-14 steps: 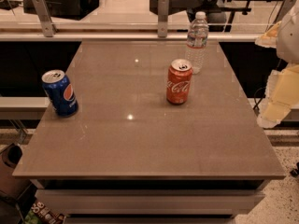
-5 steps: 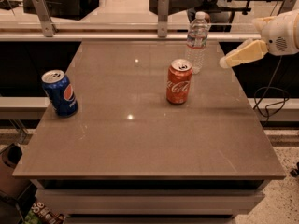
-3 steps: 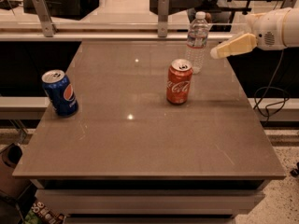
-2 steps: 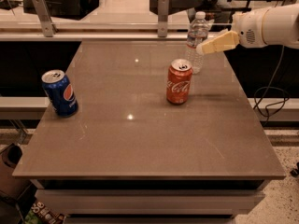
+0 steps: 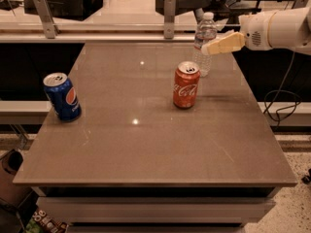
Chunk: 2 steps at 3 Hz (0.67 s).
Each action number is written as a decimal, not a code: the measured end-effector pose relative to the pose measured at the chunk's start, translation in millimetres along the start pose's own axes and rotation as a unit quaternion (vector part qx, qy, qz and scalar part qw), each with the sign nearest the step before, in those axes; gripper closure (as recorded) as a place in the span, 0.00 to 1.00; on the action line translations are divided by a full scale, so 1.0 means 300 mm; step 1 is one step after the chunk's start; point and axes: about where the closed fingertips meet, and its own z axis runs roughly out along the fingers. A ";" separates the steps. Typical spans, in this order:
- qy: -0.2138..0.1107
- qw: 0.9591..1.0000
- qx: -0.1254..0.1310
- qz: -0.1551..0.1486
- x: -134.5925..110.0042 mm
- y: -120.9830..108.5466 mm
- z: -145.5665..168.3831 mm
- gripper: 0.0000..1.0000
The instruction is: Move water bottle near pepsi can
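1. The water bottle point(image 5: 206, 32) stands upright in the upper right of the frame, near the far edge of the worktop point(image 5: 146, 149). Its white cap is on.
2. The end effector point(image 5: 210, 48) reaches in from the right edge of the frame, at the end of a white arm point(image 5: 279, 28). Its cream-coloured tip points left, toward the bottle.
3. The tip lies level with the middle of the bottle and overlaps the bottle's right side in this view. It cannot be told whether the 2 are touching or whether the tip is just in front.
4. It also cannot be told how far open the end effector is, or whether it has hold of anything.
5. The pepsi can point(image 5: 62, 96) stands upright at the left edge of the worktop, in the middle left of the frame, well apart from the bottle.
6. A red Coca-Cola can point(image 5: 186, 85) stands upright near the centre of the frame, just below and slightly left of the bottle. It is between the bottle and the pepsi can, but much closer to the bottle.
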 end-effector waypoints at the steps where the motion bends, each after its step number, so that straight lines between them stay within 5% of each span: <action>1: -0.024 1.000 -0.005 0.013 -0.015 -0.016 0.062 0.00; 2: -0.042 0.999 -0.008 0.023 -0.023 -0.023 0.112 0.00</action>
